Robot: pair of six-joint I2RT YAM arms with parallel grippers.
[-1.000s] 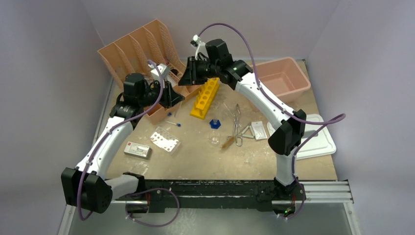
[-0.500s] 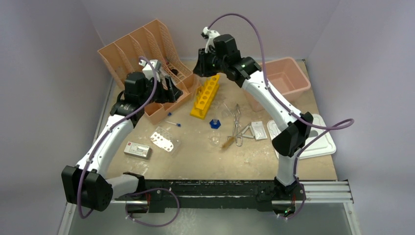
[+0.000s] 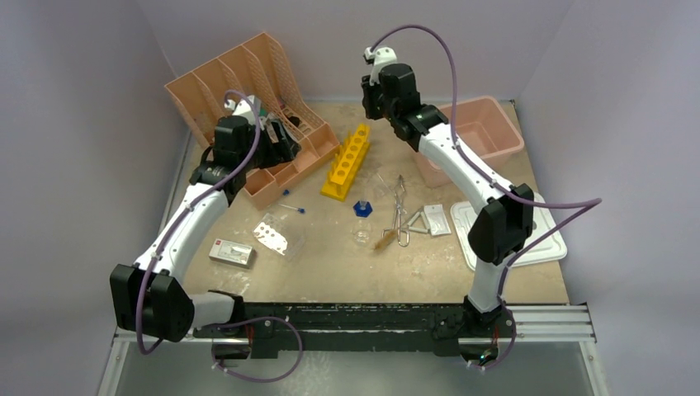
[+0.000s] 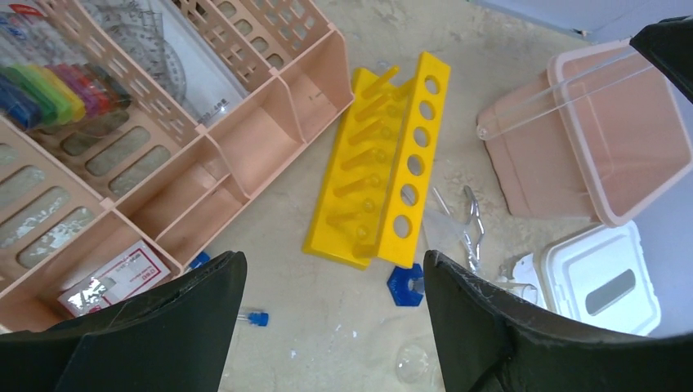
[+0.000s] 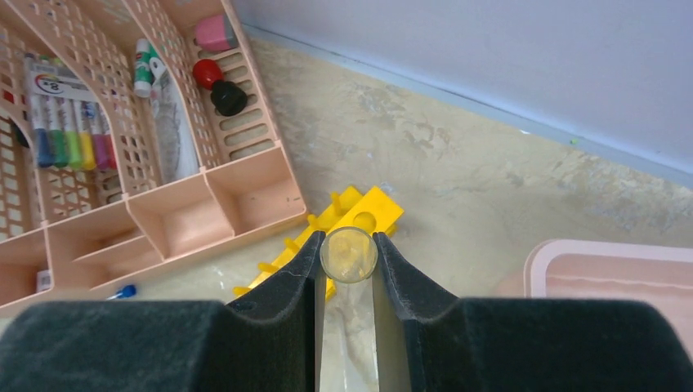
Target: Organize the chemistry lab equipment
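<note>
Right gripper [image 5: 347,261]: clamped on a clear glass test tube [image 5: 349,253], one pad on each side of the wall just below the open mouth. My wrist view looks straight down the bore, but the tube is steeply tilted. It is held above the far end of the yellow plastic test-tube rack [image 3: 347,161], well clear of the holes. I judge the tube must first be turned upright so it can go down a hole along its own axis without catching the rim.

Left gripper [image 4: 331,282]: fingers wide apart, nothing between them. It hovers over the low front compartments of the peach slotted desk organizer [image 3: 248,82], where a small red-and-white packet [image 4: 122,273] lies in one compartment. Lifted and open there, it is out of the right arm's path to the rack.

Not yet sorted, loose on the sandy table top [image 3: 330,272]:
- metal tongs [image 3: 400,210], with the wooden-handled brush [image 3: 385,239] and wire triangle [image 3: 417,223] bunched against them
- clear measuring cylinder on a blue base, just beside the rack's near end
- blue-tipped pipette [image 3: 293,208], near the organizer's front edge
- silver blister sheet [image 3: 272,237]
- white boxed packet with a red mark [image 3: 231,252]

The pink plastic tub [image 4: 531,163] stands open at far right, and its white lid [image 3: 549,239] lies flat on the near side of it.

Concern: the grip is near the top of the glass, so even a slight tilt left over would swing the bottom end wide of the hole. I plan a slow, straight descent.
</note>
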